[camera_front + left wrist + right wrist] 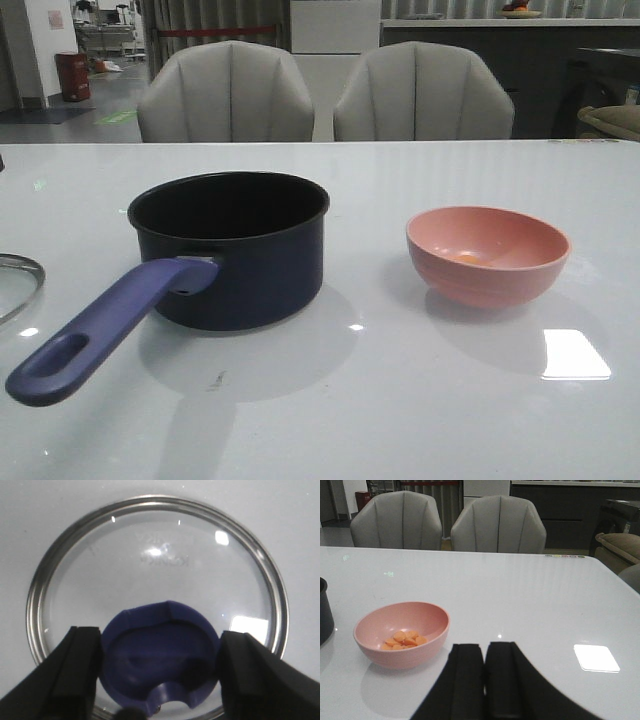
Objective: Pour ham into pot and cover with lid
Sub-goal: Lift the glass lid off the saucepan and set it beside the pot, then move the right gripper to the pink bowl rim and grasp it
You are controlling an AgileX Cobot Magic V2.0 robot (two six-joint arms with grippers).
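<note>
The dark navy pot [230,245] stands left of centre, its purple-blue handle [100,335] pointing toward the front left. The pink bowl [488,255] to its right holds several small orange ham pieces [405,640]. The glass lid [160,555] lies flat on the table at the far left [15,285]. My left gripper [160,665] grips the lid, a finger on each side of its dark blue knob [160,650]. My right gripper [484,680] is shut and empty, over the table to the right of the bowl [402,635]. Neither gripper shows in the front view.
The white table [400,400] carries only the pot, bowl and lid. Two grey chairs [225,95] stand behind its far edge. The pot's side shows at the edge of the right wrist view [324,610].
</note>
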